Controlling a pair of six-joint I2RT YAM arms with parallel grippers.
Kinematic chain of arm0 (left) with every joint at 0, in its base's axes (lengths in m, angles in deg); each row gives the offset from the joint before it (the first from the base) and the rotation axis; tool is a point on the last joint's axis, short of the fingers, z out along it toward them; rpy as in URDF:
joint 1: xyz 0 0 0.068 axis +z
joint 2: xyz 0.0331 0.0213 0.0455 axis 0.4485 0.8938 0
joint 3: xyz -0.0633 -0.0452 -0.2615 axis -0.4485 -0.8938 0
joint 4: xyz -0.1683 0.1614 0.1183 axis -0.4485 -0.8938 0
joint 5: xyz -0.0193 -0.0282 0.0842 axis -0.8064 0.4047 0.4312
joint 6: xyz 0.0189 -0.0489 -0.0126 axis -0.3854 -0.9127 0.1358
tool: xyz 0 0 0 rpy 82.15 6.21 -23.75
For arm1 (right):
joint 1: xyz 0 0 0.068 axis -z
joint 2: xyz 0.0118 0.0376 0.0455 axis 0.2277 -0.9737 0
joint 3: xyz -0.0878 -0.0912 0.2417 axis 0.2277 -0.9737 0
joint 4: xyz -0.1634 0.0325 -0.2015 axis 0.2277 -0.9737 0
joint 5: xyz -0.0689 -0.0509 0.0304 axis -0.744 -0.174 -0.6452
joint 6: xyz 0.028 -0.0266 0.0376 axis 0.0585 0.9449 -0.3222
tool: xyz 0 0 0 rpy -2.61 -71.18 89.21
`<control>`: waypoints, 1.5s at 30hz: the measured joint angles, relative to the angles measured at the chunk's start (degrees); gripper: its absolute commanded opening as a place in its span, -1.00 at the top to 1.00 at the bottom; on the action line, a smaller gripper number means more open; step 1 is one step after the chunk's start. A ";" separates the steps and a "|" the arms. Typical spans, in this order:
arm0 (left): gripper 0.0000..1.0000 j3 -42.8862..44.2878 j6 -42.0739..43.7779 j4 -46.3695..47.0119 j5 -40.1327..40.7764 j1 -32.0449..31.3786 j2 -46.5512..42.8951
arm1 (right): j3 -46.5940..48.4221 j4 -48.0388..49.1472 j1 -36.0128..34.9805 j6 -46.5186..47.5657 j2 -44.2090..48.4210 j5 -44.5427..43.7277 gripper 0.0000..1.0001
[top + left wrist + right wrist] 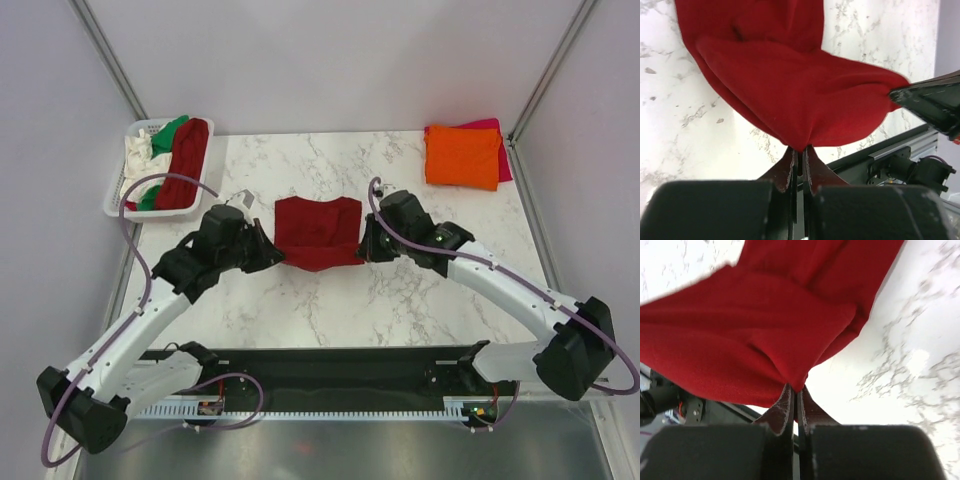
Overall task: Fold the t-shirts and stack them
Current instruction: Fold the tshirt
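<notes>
Since each gripper has only a small bunch of cloth between its tips, the likeliest failure from here is a slip. If the left gripper [800,152] and right gripper [795,390] rise or travel unevenly, the dark red t-shirt [318,232] could pull out of one pinch, swing toward the other arm and land crooked on the marble table [400,300], spoiling the fold. A second risk is that a pinch holds only some of the layers, so the rest would peel away and trail as the edge is carried over; the wrist views do not show how many layers are caught. Drawing the two arms apart too hard would stretch the cloth and drag its far part across the table. Both pairs of jaws are closed almost completely on the shirt. It lies at the middle of the table, between the two grippers, each holding one near corner. From the left fingers [786,170] the cloth fans upward and away, spanning across to the other gripper's tip; from the right fingers [782,407] it spreads likewise, its near edge apparently raised while the far part rests flat. The orange t-shirt [462,155] lies folded at the far right corner, well apart.
</notes>
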 measured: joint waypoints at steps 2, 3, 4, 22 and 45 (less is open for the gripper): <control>0.95 4.24 0.20 -2.91 1.40 0.07 3.23 | 4.79 -1.64 0.13 0.59 -2.32 -2.51 1.00; 0.95 6.23 0.37 -3.67 1.92 0.24 5.27 | 6.56 -1.90 0.24 0.81 -3.67 -3.45 1.00; 0.95 8.13 0.52 -4.63 2.56 0.37 7.28 | 8.55 -2.27 0.48 1.22 -5.60 -4.22 1.00; 0.91 38.05 5.44 -8.35 1.11 9.66 44.00 | 32.68 -5.92 11.26 5.95 -34.71 -4.15 0.26; -0.42 51.25 10.25 -17.14 4.07 15.87 55.74 | 30.53 0.24 20.46 6.27 -37.99 7.85 -0.96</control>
